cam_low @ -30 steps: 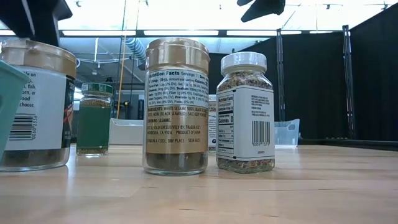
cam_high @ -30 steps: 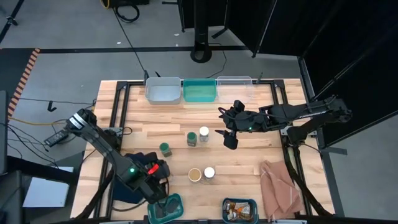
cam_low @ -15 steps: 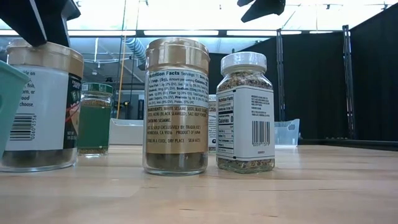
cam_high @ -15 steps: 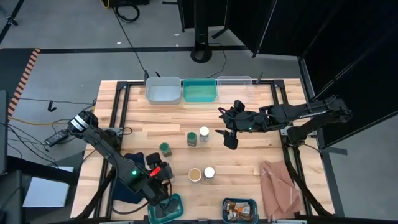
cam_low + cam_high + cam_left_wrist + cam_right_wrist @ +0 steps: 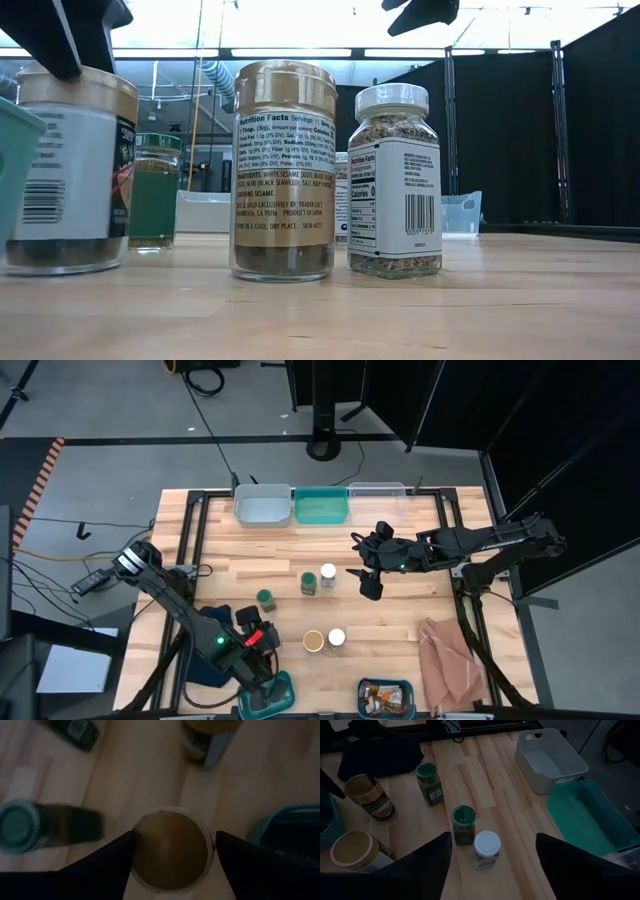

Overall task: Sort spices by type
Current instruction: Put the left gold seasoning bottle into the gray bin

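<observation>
My left gripper stands over the table's near left part, shut on a tan-topped jar that shows at the left of the low view. Another tan-topped jar and a white-topped jar stand upright side by side to its right. Two green-topped jars and a second white-topped jar stand farther in. My right gripper hangs open above the table's middle right, holding nothing. One of the green-topped jars stands beyond the held jar. My left gripper pinches the tan-topped jar by its lid rim, one finger on each side. The fingers come from above, pointing down. The jar stays upright with its base at table level; whether it is lifted clear I cannot tell.
Three bins line the far edge: grey, teal, clear. A teal bin and a bin with packets sit at the near edge. A dark blue cloth lies near left, a pinkish-brown cloth near right.
My left gripper has moved a little toward the table's right and near edge. The tan-topped jar in its hold has gone along, shifting right at table level and turning about so that its label faces differently. The right arm has kept still.
</observation>
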Robot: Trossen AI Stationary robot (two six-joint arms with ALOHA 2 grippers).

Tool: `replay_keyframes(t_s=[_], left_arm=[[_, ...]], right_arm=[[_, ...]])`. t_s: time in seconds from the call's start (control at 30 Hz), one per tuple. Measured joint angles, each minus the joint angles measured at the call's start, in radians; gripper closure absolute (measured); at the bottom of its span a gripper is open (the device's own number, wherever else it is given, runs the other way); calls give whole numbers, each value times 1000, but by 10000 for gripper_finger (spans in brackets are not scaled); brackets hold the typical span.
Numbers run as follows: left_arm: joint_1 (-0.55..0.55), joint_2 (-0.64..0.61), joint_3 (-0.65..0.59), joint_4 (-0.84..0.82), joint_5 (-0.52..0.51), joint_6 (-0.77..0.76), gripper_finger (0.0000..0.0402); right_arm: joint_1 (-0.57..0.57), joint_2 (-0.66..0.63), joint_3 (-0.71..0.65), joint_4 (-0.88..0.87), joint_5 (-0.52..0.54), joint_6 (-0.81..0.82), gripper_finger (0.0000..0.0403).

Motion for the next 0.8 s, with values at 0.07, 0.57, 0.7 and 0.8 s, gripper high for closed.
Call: replay_keyframes(t_s=[0.07,0.57,0.7,0.8], left_arm=[[10,2,31,-59,7,-4,114],[39,5,89,-129,10,19,69],[39,5,89,-127,11,17,69],[39,5,89,-119,23,18,69]], right_arm=[[0,0,0,0,0,0,103],[0,0,0,0,0,0,98],[0,0,0,0,0,0,98],[0,0,0,-1,0,0,100]])
